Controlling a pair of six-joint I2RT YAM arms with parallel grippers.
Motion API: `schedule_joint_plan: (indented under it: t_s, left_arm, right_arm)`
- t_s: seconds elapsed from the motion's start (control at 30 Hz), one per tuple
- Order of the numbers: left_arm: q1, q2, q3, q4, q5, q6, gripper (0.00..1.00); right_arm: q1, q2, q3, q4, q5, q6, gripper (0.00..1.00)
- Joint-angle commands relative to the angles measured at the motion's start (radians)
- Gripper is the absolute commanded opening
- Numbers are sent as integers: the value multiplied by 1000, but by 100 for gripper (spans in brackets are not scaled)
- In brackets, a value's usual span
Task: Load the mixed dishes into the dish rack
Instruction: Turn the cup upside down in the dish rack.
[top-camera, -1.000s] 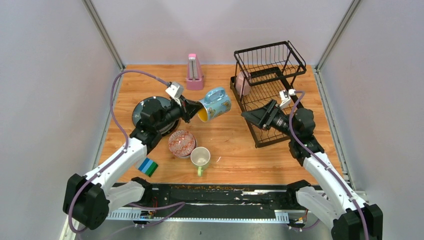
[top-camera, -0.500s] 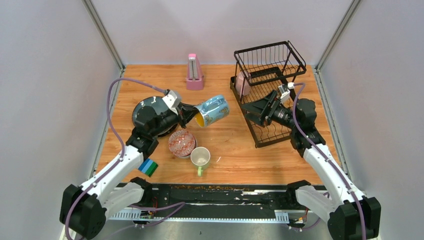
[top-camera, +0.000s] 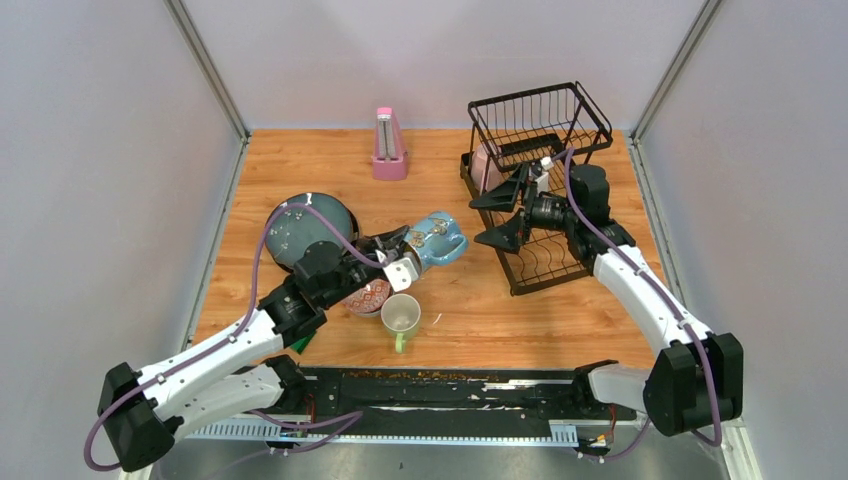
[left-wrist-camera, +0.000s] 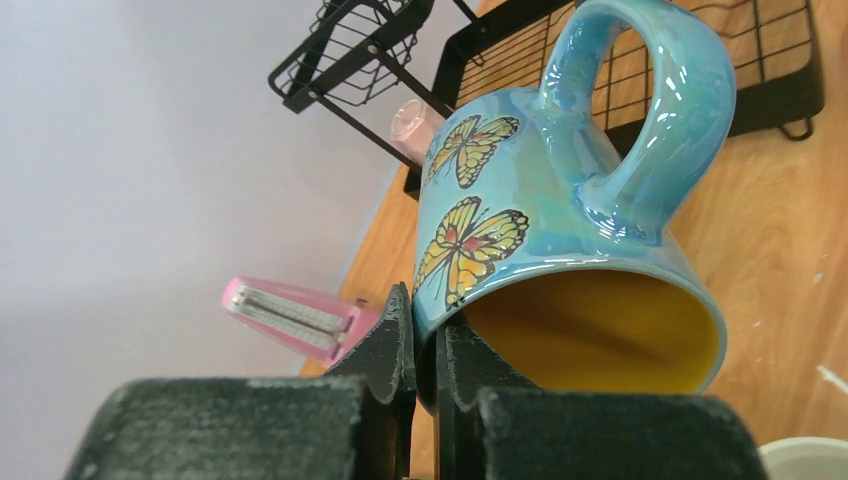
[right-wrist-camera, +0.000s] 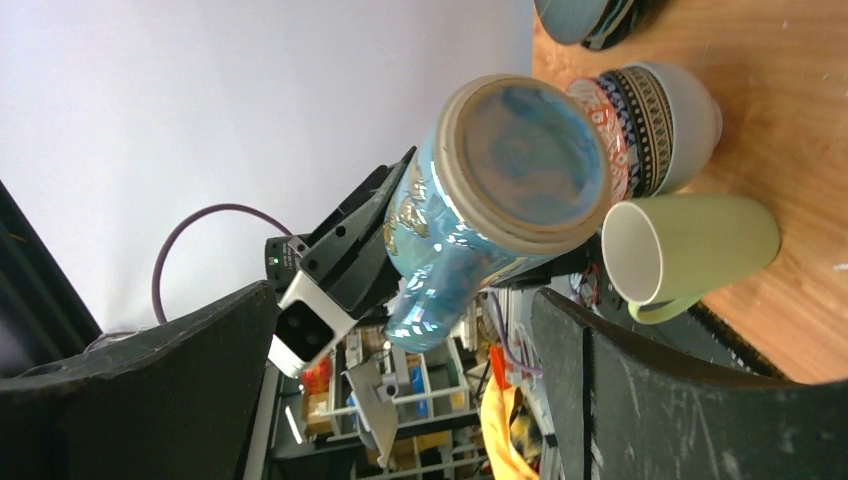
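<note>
Top view: left gripper (top-camera: 408, 250) pinches the rim of the glossy blue butterfly mug with yellow inside (top-camera: 437, 238). The mug is held off the table at frame centre, long axis left-right. Its base points at the right gripper (top-camera: 497, 218), jaws spread wide, nearer arm to the black wire dish rack (top-camera: 540, 125).
Left wrist: jaws clamp the rim wall; base unseen.
Right wrist: mug base sits dead ahead between the spread jaws; handle visible at its lower left.

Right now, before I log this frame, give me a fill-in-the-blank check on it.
The left pincer grips the butterfly mug by its ____.
The right pincer stands ____.
The butterfly mug's inside is ____.
The racked mug, inside the dish rack, is ____.
Missing: rim, open, yellow, pink.
</note>
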Motion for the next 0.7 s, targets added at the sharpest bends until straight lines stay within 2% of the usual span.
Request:
schedule_joint_plan:
  t_s: [0.0, 0.27, 0.67]
  left_arm:
    - [-61, -40, 83, 176, -147, 244, 0]
    - [-133, -8, 43, 345, -193, 295, 0]
    - [-198, 43, 30, 418, -192, 335, 0]
  right_arm:
    - [-4, 55, 81, -139, -82, -25, 100]
    - [-2, 131, 88, -197, -122, -70, 100]
    - [11, 153, 131, -136, -164, -49, 100]
